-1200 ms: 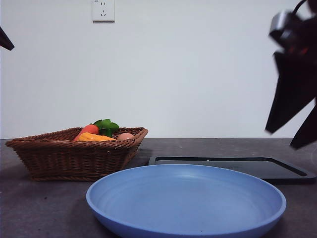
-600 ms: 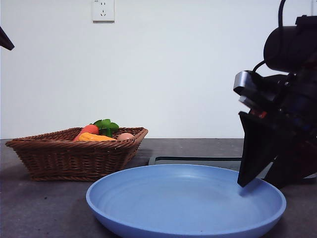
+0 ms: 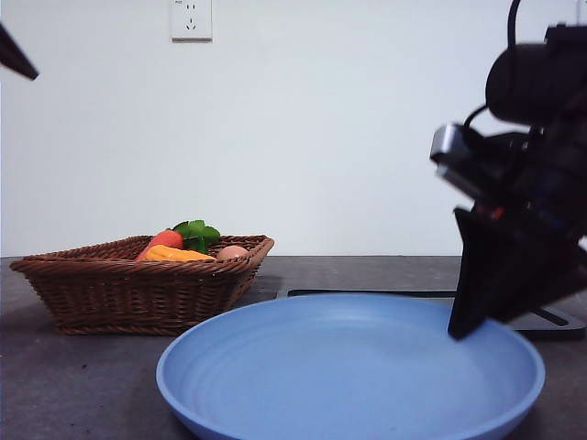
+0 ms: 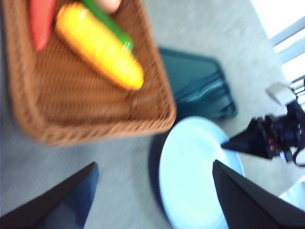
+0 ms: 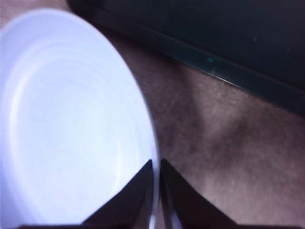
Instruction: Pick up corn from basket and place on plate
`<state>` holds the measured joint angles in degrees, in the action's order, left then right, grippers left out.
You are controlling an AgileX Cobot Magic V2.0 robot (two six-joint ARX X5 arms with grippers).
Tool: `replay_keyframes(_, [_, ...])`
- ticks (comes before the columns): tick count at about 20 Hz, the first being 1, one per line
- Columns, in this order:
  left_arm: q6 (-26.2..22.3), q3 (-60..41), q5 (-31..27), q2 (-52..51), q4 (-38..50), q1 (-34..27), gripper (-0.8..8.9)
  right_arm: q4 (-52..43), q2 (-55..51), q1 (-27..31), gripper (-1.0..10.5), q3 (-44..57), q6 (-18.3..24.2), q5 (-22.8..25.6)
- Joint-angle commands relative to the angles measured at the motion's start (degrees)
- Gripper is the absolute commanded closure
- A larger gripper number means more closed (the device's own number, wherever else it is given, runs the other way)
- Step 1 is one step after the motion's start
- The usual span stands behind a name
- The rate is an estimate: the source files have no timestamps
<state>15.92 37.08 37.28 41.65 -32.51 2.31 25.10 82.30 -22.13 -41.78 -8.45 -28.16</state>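
We see the right gripper (image 3: 500,302) low at the plate (image 3: 275,367)'s right rim; half a second ago it sat just inside that rim, and now the plate has risen slightly. In the right wrist view its jaws are nearly closed with the plate's rim (image 5: 151,143) in the slit between them, so we judge it pinches the rim and is starting to lift the plate.

The corn (image 4: 97,45) lies untouched in the basket (image 4: 90,100), beside the carrot (image 4: 40,19) and the egg (image 3: 232,252); the basket sits at the left, clear of the plate. The left gripper (image 4: 152,200) hangs high above the table near the basket with jaws wide apart, holding nothing; in the front view it is only a black tip at the top left. The black tray (image 3: 550,323) lies behind the plate.

For the task: corn not picked yet. Lifting the plate looks like prep, and we judge the left arm, already over the basket, likeliest to pick the corn.
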Motion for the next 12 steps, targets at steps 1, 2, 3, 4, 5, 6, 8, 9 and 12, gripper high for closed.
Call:
replay_keyframes(1, [4.76, 2.01, -1.99, 2.58, 3.87, 1.84, 4.23, 2.54, -3.80, -0.33, 9.5, -2.60, -0.57, -0.31])
replay_keyframes(2, [5.68, 2.91, -4.00, 4.20, 4.81, 3.08, 4.23, 4.02, -5.86, -0.22, 9.5, -3.26, -0.57, -0.31])
replay_keyframes(3, [7.15, 4.02, -6.45, 6.21, 5.68, 4.50, 4.23, 5.88, -8.24, -0.07, 9.5, -4.04, -0.52, -0.26])
replay_keyframes(4, [8.48, 5.14, -8.83, 8.41, 6.97, 5.92, 4.23, 7.63, -10.56, 0.13, 9.5, -4.94, -0.35, -0.07])
replay_keyframes(5, [9.92, 6.32, -10.80, 10.93, 8.37, 7.19, 4.23, 8.90, -13.05, 0.37, 9.5, -5.64, -0.17, 0.07])
replay_keyframes(6, [11.28, 7.76, -12.72, 13.75, 9.40, 8.28, 4.23, 10.01, -15.34, 0.59, 9.5, -6.34, -0.15, 0.22])
replay_keyframes(8, [12.61, 10.73, -15.37, 19.96, 11.43, 10.05, 4.23, 12.59, -19.78, 0.98, 9.5, -7.45, -0.13, 1.36])
replay_keyframes(9, [13.22, 12.37, -16.35, 22.97, 11.47, 10.71, 4.23, 13.90, -21.92, 1.09, 9.5, -7.87, -0.09, 2.27])
replay_keyframes(12, [14.56, 18.16, -19.80, 33.59, 11.28, 12.39, 4.23, 16.20, -28.00, 1.53, 9.5, -8.66, -0.11, 3.78])
